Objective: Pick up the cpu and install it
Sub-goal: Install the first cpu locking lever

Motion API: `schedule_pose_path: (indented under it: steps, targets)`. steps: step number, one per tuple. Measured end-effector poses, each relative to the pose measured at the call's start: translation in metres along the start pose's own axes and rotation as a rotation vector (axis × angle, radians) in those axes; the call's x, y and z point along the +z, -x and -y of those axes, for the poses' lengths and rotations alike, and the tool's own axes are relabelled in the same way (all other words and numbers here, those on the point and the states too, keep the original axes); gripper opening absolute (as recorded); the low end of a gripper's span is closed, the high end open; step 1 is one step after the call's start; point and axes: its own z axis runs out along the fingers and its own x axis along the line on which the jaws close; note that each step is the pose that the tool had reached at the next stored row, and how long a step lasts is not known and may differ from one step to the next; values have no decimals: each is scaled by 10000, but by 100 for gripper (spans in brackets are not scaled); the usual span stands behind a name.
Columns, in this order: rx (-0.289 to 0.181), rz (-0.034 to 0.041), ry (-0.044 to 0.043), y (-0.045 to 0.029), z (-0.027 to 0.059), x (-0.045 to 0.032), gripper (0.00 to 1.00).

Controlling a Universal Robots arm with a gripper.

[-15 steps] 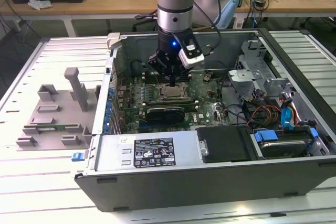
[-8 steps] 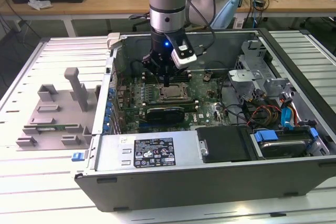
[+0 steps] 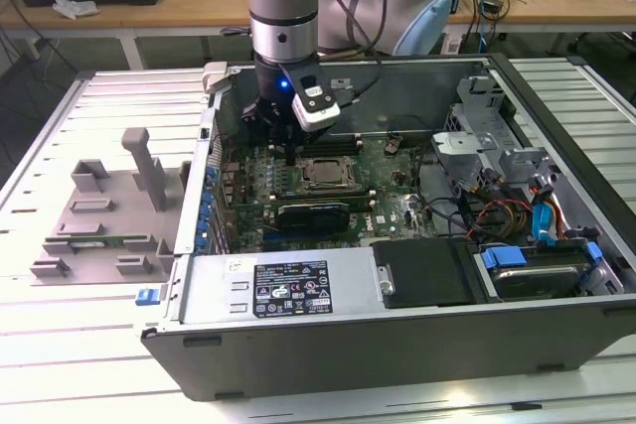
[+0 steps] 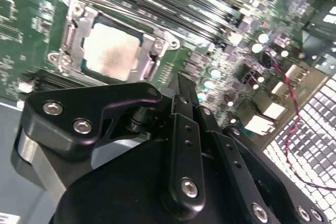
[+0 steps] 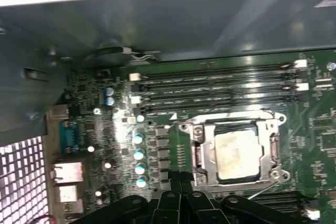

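My claw (image 3: 288, 153) is clenched on nothing, low over the motherboard (image 3: 390, 176), just toward the exterior view's left of the cpu (image 3: 325, 173), which lies inside the socket frame (image 5: 274, 142) at mid-frame. Drifting sideways this low, I could scrape board parts or knock the chip askew.

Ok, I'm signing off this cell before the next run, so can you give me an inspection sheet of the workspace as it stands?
Surface: ribbed metal table carrying the open computer case.
Job's things: chip lies in the metal-framed socket on the green board.
Clutter: grey plastic rack on the table, to the exterior view's left of the case.
Gripper: gripper over the board, just to the exterior view's left of the chip.
Cables: red, yellow and blue leads inside the case.
Surroundings: wooden benches behind the table.
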Motion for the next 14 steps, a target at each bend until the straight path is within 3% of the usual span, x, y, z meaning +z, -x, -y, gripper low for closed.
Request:
schedule_pose_path:
  steps: [2,6,7,8,9,10,12,14]
  targets:
    - [1,0,0,-59,5,1,11]
    - [1,0,0,-66,5,1,11]
    - [-4,-6,96,-69,6,1,11]
    - [-10,-32,418,-71,6,0,11]
    - [-19,-63,820,-74,9,1,11]
    - [-23,-81,1044,-76,11,1,11]
    - [-32,-92,1194,-89,12,1,11]
    - [-69,-105,1400,-125,15,1,11]
